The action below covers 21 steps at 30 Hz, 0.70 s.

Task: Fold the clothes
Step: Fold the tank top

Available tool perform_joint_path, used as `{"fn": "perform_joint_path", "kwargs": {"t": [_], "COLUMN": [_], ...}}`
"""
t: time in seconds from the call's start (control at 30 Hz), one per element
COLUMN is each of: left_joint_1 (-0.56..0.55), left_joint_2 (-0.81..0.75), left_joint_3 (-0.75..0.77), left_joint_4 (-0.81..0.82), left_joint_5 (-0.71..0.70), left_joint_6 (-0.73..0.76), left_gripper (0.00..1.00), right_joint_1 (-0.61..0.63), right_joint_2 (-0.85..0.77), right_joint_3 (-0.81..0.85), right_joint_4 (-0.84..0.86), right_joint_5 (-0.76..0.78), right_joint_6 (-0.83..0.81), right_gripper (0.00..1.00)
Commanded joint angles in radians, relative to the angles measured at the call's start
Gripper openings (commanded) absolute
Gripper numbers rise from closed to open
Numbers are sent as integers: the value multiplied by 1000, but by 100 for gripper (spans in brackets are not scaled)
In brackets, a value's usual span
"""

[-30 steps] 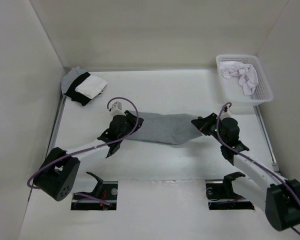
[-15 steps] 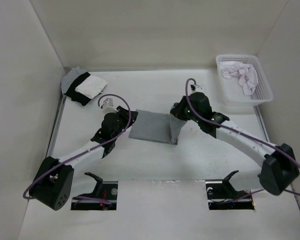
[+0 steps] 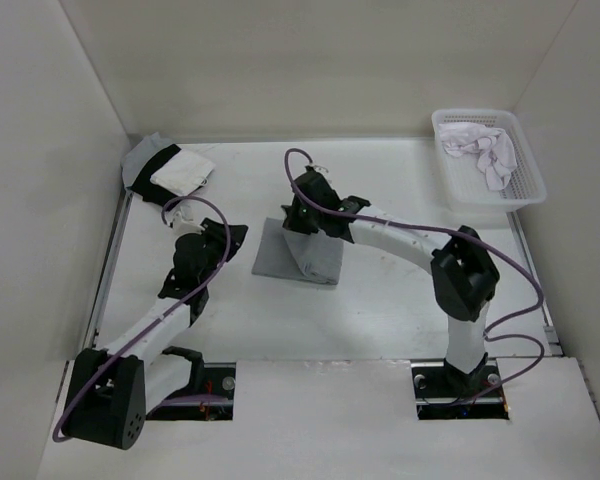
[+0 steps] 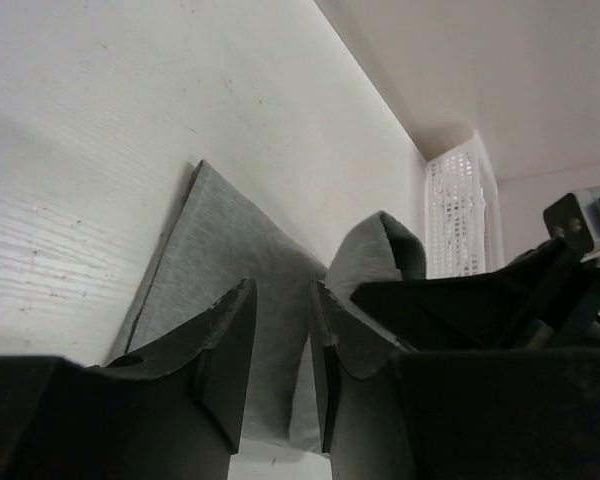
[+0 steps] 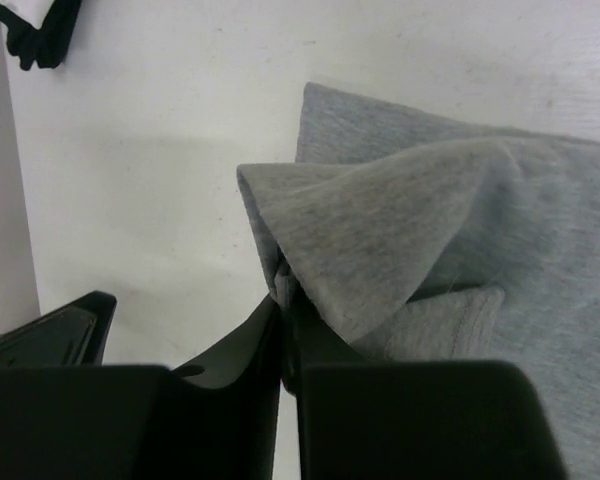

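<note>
The clothes (image 3: 298, 258), a heather-grey knit top, lie folded in a compact patch in the middle of the table. My right gripper (image 3: 298, 214) is over its far edge. In the right wrist view the right gripper (image 5: 286, 300) is shut on a raised fold of the clothes (image 5: 400, 240), which drapes up from the flat layer. My left gripper (image 3: 227, 238) sits just left of the garment, apart from it. In the left wrist view the left gripper (image 4: 283, 305) stands open with nothing between the fingers, and the clothes (image 4: 220, 250) lie beyond them.
A white basket (image 3: 525, 190) at the back right holds a whitish garment (image 3: 485, 148). A black, white and grey stack of clothes (image 3: 167, 170) lies at the back left corner. White walls close in the table on three sides.
My right arm has swung far to the left, carrying the garment's right end over onto its left half. My left gripper has drawn back to the left, off the cloth.
</note>
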Motion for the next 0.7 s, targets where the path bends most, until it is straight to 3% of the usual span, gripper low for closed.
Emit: {"fn": "perform_joint_path", "kwargs": {"t": [0.0,0.17,0.2,0.27,0.37,0.4,0.47,0.5,0.67], "left_joint_1": [40,106,109,103,58,35,-25,-42,-104], "left_joint_2": [-30,-35,-32,-27,-7,6,51,66,118], "left_joint_3": [-21,-35,-33,-24,2,14,42,51,70], "left_joint_4": [31,32,32,34,37,38,47,50,70], "left_joint_5": [70,88,88,88,71,59,21,11,-36], "left_joint_6": [-14,-17,-19,-20,-12,-6,12,17,24], "left_gripper": [26,27,27,27,27,27,27,27,27], "right_joint_1": [18,53,55,55,33,13,-19,-30,-62], "right_joint_2": [49,58,37,-40,-164,-189,-209,-209,-151], "right_joint_3": [71,55,35,-45,-189,-229,-304,-333,-398], "right_joint_4": [-4,161,209,310,370,369,360,358,404], "right_joint_5": [22,-28,-43,-63,-62,-62,-68,-76,-93], "right_joint_6": [77,154,154,142,78,50,7,-10,-73], "right_gripper": [13,50,55,55,45,35,6,2,1]}}
